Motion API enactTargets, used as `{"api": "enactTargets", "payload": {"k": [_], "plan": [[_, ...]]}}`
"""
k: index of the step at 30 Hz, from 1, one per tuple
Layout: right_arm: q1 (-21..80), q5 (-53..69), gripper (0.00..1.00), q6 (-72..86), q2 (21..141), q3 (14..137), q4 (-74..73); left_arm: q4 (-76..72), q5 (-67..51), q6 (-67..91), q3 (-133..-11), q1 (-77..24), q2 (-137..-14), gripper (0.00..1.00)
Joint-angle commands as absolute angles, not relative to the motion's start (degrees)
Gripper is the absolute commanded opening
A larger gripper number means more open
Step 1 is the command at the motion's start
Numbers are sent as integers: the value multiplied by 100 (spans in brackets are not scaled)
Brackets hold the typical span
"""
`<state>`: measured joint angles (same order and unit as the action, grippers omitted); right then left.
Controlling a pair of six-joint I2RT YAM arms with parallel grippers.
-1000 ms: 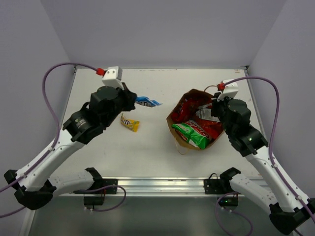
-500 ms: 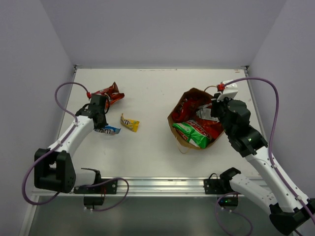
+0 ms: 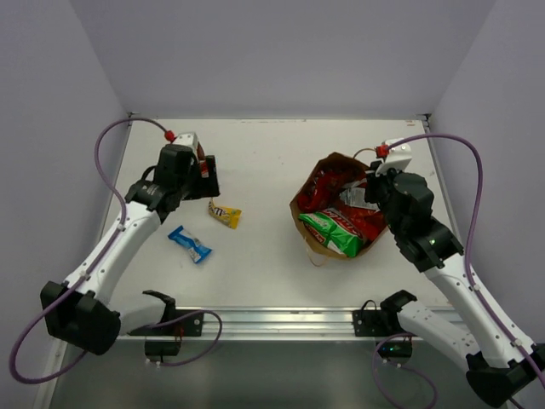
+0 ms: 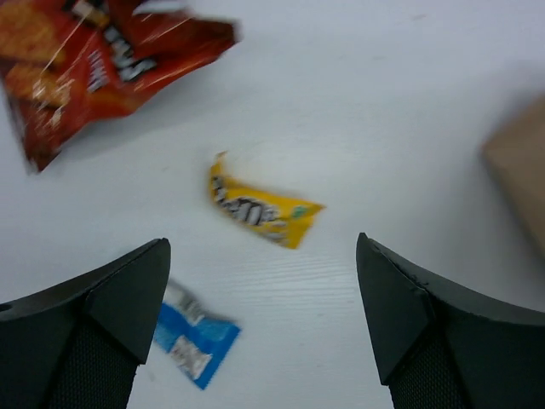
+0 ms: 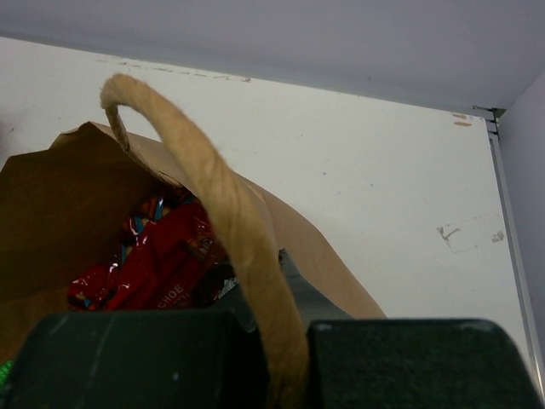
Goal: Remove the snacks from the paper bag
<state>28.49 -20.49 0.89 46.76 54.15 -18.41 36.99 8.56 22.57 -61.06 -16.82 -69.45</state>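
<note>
The brown paper bag (image 3: pixel 317 181) lies open at the right, holding a green-white chip bag (image 3: pixel 333 231) and red packets (image 3: pixel 364 221). My right gripper (image 3: pixel 369 189) is shut on the paper bag's twisted handle (image 5: pixel 223 204) at the bag's far rim; red packets (image 5: pixel 162 268) show inside. Out on the table lie a yellow candy pack (image 3: pixel 225 214), a blue bar (image 3: pixel 189 244) and a red chip bag (image 4: pixel 94 60). My left gripper (image 4: pixel 262 256) hangs open and empty above the yellow candy pack (image 4: pixel 260 207), with the blue bar (image 4: pixel 192 341) beside its left finger.
Walls close the table (image 3: pixel 272 149) on the left, back and right. A metal rail (image 3: pixel 281 319) with the arm bases runs along the near edge. A purple cable (image 3: pixel 111 141) loops above my left arm.
My left gripper has opened and let go of the blue bar, which now lies on the table. The left arm lifted away toward the back. The right arm has not moved.
</note>
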Motion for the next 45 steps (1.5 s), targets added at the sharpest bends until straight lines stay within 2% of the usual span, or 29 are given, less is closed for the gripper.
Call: {"api": "enactTargets", "payload": {"k": [1, 6, 10, 14, 15, 18, 29, 35, 40, 43, 45], "plan": [[2848, -2136, 0, 97, 4597, 5677, -2101, 3262, 282, 2732, -6767, -2582, -6425, 96], [2848, -2118, 0, 44, 4614, 5809, -2144, 2357, 26, 3303, -7066, -4015, -6416, 85], [2848, -2171, 0, 44, 4614, 5853, -2145, 1952, 228, 3524, -7505, -5017, -6837, 81], [2848, -2162, 0, 44, 4588, 5924, -2153, 1557, 938, 3656, -7945, -5887, -7575, 75], [2839, -2153, 0, 44, 4605, 5933, -2171, 1495, 1062, 3700, -7998, -6176, -7689, 71], [2848, -2101, 0, 96, 4649, 6020, -2241, 1257, 1483, 3753, -8182, -6529, -8181, 67], [2848, -1987, 0, 176, 4658, 5986, -2197, 1063, 2232, 3806, -8736, -6539, -9816, 66], [2848, -1837, 0, 255, 4632, 5942, -2171, 1117, 2347, 3964, -8903, -6259, -10379, 73], [2848, -1793, 0, 290, 4597, 5862, -2118, 870, 2215, 3937, -9008, -6223, -10686, 73], [2848, -1749, 0, 325, 4605, 5827, -2101, 931, 2162, 3946, -9245, -6223, -10976, 68], [2848, -1740, 0, 343, 4597, 5818, -2092, 941, 2092, 3964, -9299, -6223, -11065, 59]]}}
